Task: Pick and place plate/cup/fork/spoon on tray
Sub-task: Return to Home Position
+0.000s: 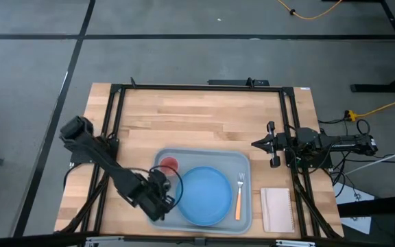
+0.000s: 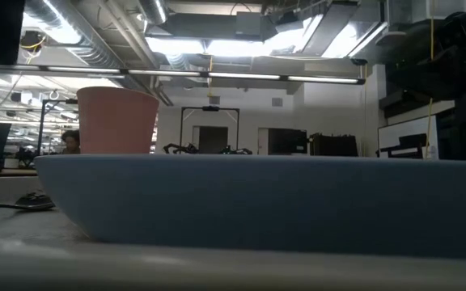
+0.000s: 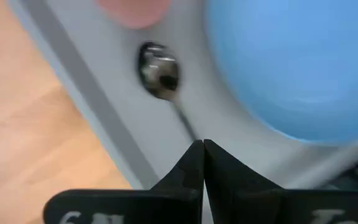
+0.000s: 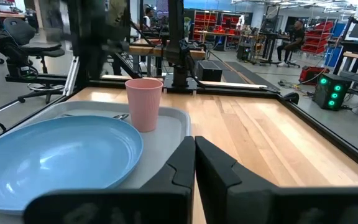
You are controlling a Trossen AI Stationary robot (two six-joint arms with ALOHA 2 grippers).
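Note:
The pale blue-grey tray (image 1: 242, 161) lies at the table's near middle. On it are the blue plate (image 1: 204, 195), the pink cup (image 1: 168, 165) at its far left, and the orange-handled fork (image 1: 239, 197) at its right. My left gripper (image 1: 160, 197) is over the tray's left part, shut and empty above the dark spoon (image 3: 158, 70). The spoon's bowl points toward the cup (image 3: 135, 9). My right gripper (image 1: 258, 144) waits shut and empty beyond the tray's far right corner. The low view shows the tray's wall (image 2: 257, 202) and the cup (image 2: 118, 120). My left gripper has the spoon's thin handle (image 3: 188, 127) below its two fingertips. The fingers are above the handle, slanting down from the table's far left. The bowl (image 3: 158, 70) is on the tray floor between the cup and the plate.
A small white pad (image 1: 278, 209) lies on the table to the right of the tray. A black frame (image 1: 197, 87) runs around the table's edges. Bare wood lies beyond the tray toward the far edge.

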